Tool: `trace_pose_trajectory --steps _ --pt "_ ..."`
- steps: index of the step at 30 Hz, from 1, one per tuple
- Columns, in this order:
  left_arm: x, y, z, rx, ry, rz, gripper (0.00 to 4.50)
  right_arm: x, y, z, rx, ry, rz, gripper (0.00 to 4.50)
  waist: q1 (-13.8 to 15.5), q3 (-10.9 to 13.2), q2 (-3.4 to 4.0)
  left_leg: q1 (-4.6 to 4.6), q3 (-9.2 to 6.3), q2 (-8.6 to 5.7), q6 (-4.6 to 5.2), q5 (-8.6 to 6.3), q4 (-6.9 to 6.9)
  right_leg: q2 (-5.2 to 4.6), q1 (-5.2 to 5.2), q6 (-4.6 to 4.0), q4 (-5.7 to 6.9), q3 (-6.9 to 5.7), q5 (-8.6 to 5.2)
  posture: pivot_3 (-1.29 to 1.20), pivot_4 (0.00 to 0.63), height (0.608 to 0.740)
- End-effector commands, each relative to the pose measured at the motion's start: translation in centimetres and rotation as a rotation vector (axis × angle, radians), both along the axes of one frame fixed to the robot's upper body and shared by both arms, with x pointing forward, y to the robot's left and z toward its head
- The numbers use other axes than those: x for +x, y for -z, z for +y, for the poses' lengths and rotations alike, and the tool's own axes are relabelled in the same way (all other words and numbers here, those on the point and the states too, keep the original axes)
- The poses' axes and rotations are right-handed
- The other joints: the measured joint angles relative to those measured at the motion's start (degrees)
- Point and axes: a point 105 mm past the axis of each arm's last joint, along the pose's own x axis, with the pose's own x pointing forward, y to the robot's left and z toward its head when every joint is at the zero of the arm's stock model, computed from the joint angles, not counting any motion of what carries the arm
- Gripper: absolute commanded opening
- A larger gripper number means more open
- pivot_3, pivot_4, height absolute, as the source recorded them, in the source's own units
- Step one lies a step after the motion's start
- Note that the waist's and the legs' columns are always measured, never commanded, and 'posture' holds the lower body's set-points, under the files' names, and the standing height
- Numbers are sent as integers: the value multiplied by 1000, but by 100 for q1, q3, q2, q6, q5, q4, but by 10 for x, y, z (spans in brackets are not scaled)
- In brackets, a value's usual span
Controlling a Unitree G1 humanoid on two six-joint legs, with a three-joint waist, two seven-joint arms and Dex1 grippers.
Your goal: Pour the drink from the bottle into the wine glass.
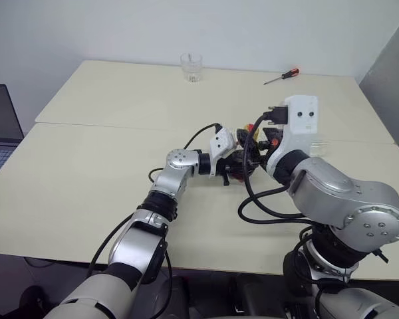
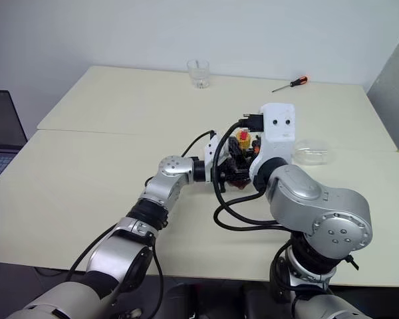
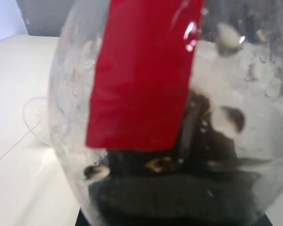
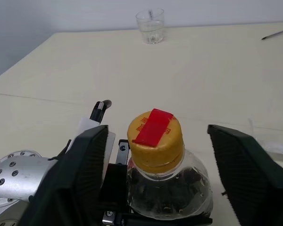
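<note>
Left gripper [image 2: 225,167] clamped on the bottle [image 4: 166,181]; right gripper [image 4: 155,155] apart around the yellow cap [image 4: 155,139]. Light, probably slippery plastic, easy to squash. Better to pinch the cap firmly.

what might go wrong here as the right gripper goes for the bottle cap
The right gripper has its fingers wide on both sides of the yellow cap, not touching; closing off-centre could slip on the red tape. The left gripper holds the bottle by its rounded body, which might twist. The wine glass appears to lie on its side.

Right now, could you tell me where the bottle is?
The bottle stands mid-table, gripped by the left gripper, its yellow cap between the right gripper's open fingers.
</note>
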Motion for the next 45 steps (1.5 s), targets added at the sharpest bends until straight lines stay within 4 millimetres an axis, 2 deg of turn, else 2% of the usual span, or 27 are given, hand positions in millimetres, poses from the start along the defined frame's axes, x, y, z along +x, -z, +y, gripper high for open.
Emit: trace_pose_trajectory --steps 1,3,4,7,11,15,17,20,22,25,29,33,42,45 --pt "-1 -22 -5 -38 18 -73 1052 -2 -6 3 -1 -12 -26 2166 0 0 0 0 0 0 0 0 0 0 0 0 0 0 0 0 150 740" --pt "-1 -22 -4 -38 17 -74 1051 -2 -6 4 1 -16 -26 1424 0 0 0 -1 -1 0 0 0 0 1 -1 -1 0 0 0 0 150 740" --pt "-1 -22 -4 -38 16 -75 1049 -2 -6 4 0 -17 -25 1233 0 0 0 -2 -2 0 0 0 0 0 -1 0 0 0 0 0 150 740" --pt "-2 -24 -4 -40 16 -77 1049 -1 -5 2 -13 -29 -25 1234 0 0 0 -3 -1 0 0 0 1 0 -2 0 0 0 0 0 150 740" --pt "-3 -28 -6 -47 27 -73 1048 5 -6 -7 -154 -148 -47 1234 -1 0 0 -8 1 -2 0 0 5 -3 -3 0 -2 -3 0 0 150 740" --pt "-4 -30 -8 -52 41 -67 1043 0 -17 2 -242 -443 -151 1234 4 1 0 -9 5 -7 2 -1 3 -4 -4 2 -7 -5 -1 0 150 740" --pt "-7 -31 -9 -56 55 -63 1042 -7 -17 7 -221 -639 -189 1234 4 1 -1 -9 3 -6 10 -6 2 0 -4 3 -11 -5 -1 0 150 740" --pt "-14 -29 -15 -51 85 -60 1038 10 -18 3 -170 -842 -220 1234 -15 1 -1 -7 2 -6 17 -10 4 5 -4 3 -10 -4 -2 0 150 740" --pt "-18 -30 -17 -55 92 -60 1033 22 -19 1 -203 -906 -245 1234 -50 2 0 6 10 -7 18 -10 5 6 1 3 -5 5 -2 0 150 740" --pt "-22 -32 -16 -64 89 -58 1033 28 -14 1 -274 -1027 -229 1234 -55 7 4 12 7 -3 18 -10 4 9 0 3 3 1 -2 0 150 740" --pt "-25 -31 -12 -63 75 -52 1032 38 -12 2 -300 -1107 -246 1234 -31 8 5 11 10 -2 18 -10 5 11 0 -3 1 4 2 0 150 740" --pt "-26 -30 -8 -60 56 -48 1032 39 -15 3 -299 -1154 -262 1234 19 8 6 11 16 -3 17 -10 7 7 0 -21 0 5 13 0 150 740" --pt "-25 -28 -10 -58 51 -41 1032 25 -16 3 -306 -1200 -263 4433 39 9 9 10 18 -4 16 -9 12 3 1 -23 4 4 14 0 150 740" --pt "-25 -28 -12 -59 53 -40 1031 25 -20 -2 -316 -1179 -271 4500 39 9 9 12 16 -3 16 -9 12 4 1 -24 7 2 14 0 150 740"
